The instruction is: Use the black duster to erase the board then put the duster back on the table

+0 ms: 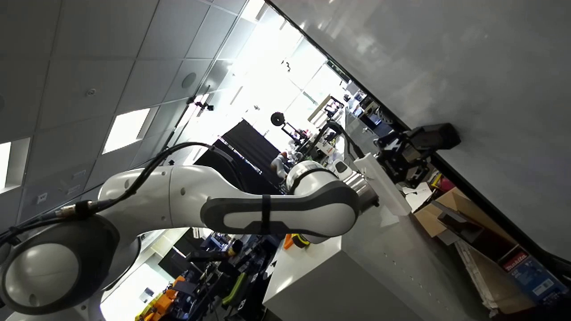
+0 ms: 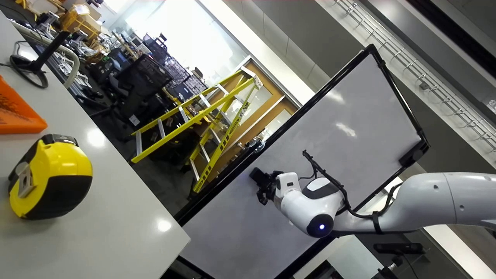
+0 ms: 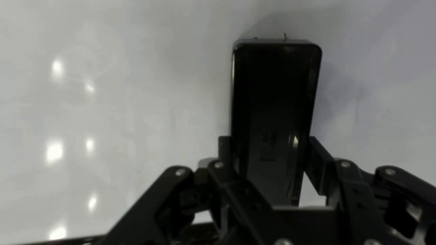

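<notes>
- The end effector (image 3: 269,163) is clamped on the black duster (image 3: 276,88), its fingers (image 3: 320,166) set against the opposite long sides.
- Duster position: lengthwise between the fingers, one end reaching well out past the fingertips, the other running back toward the body of the end effector.
- Duster is up at the board (image 1: 504,80), close to one border of it in both exterior views; in the wrist view a soft shadow falls around it. Full contact or a thin gap: cannot tell from where I stand.
- The board is glossy white-grey, with bright reflections and faint grey smudging near the duster.
- White-and-grey arm (image 1: 290,218): stretched out toward the board, dark cable strapped along it.
- White-topped surface (image 2: 128,217): well apart from the duster. It carries a yellow-and-black tape measure (image 2: 54,178) just beside an orange object (image 2: 17,112), and a black stand (image 2: 52,50) with a ring base farther along.
- Farther out, in an exterior view: a yellow stepladder (image 2: 193,119), standing open beside the board. Also in an exterior view: a brown cardboard box (image 1: 506,285) and a blue Makita box (image 1: 535,281) next to the board's border.
</notes>
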Controlling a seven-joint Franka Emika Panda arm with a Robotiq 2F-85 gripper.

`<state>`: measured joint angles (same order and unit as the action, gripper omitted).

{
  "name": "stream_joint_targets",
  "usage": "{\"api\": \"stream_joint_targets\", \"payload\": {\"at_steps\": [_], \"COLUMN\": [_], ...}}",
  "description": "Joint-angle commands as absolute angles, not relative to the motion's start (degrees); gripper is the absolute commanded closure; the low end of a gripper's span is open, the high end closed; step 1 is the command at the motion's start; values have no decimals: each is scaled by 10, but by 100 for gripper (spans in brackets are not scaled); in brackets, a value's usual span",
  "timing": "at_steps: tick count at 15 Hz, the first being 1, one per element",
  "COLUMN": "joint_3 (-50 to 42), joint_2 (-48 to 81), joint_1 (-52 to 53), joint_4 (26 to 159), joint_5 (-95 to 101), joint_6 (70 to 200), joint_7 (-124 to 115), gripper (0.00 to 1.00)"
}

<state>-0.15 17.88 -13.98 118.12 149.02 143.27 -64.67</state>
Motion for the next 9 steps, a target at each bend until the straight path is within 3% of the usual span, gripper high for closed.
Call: {"api": "stream_joint_targets", "payload": {"at_steps": [1, 9], "joint_3": [-7, -20], "joint_2": [137, 147], "joint_1": [-133, -132], "joint_4": [1173, 1172], "joint_5": [1488, 1489], "joint_6": [1421, 1418], "joint_7": [-636, -629], "gripper": [71, 71]}}
